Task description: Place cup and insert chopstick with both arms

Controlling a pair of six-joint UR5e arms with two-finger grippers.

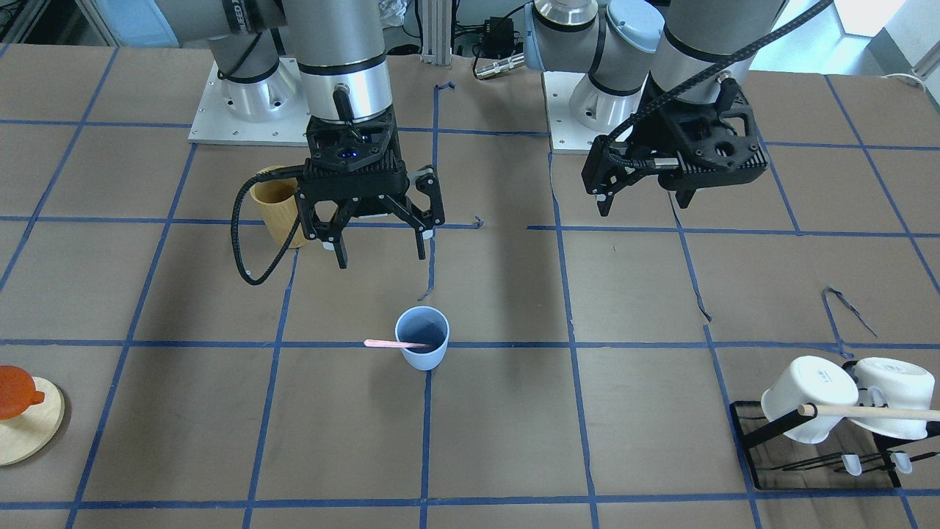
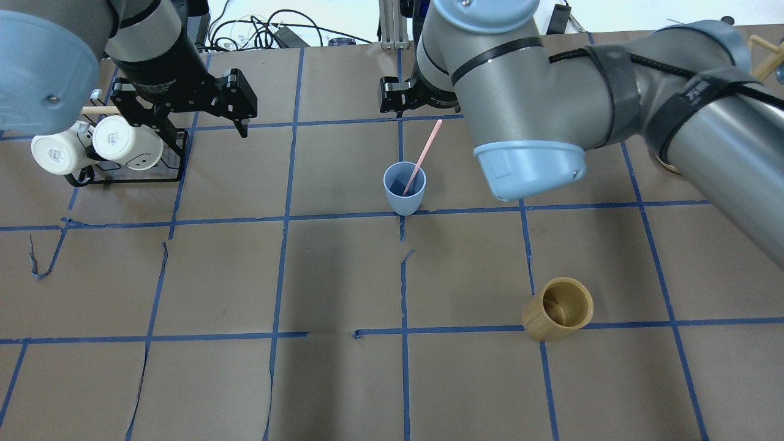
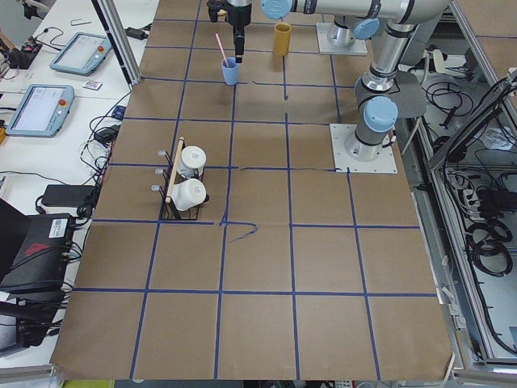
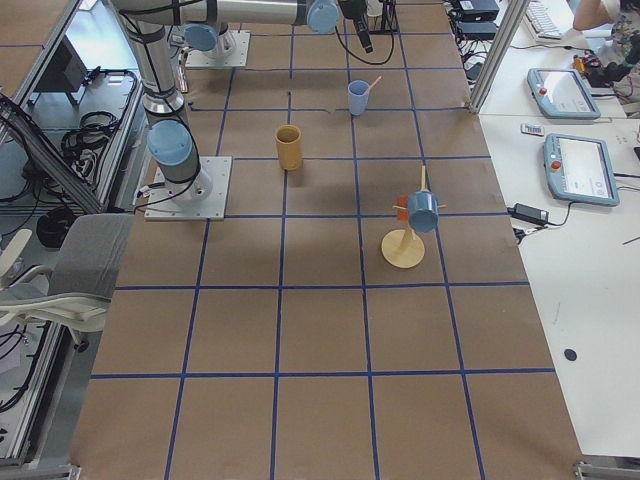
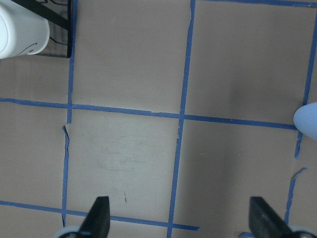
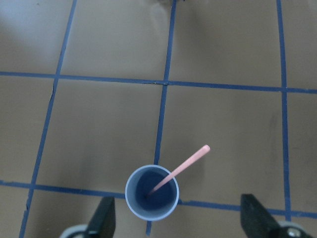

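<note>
You have room around the right gripper [image 1: 382, 253]. It hangs above the table [image 1: 514, 426] with nothing touching it. The nearest thing on the robot's side of it is the tan bamboo cylinder [image 1: 275, 202], which stands upright and partly hidden behind the fingers in the front-facing view. The table's far edge lies well beyond these jaws on the operators' side.

The mug rack [image 1: 808, 441] with its two white mugs [image 1: 808, 397] sits well out from the left gripper [image 1: 645, 204]. In the left wrist view one mug shows only in the corner, far from the fingertips. A round wooden stand [image 1: 22, 419] sits well in from the table's edge, well off to the right gripper's outer side.

Your right jaws are spread wide and hold nothing. The cup [image 6: 151, 193] stands upright below them, between the two fingers [image 6: 101, 220] and nearer the left-hand one in the wrist view, touching neither. The chopstick [image 6: 181, 168] rests inside the cup, tilted, with its lower end on the dark bottom and its upper end leaning out over the rim.

Your left jaws are also spread wide and hold nothing, with only taped paper beneath them. The cup is just a pale sliver off to one side of them.
</note>
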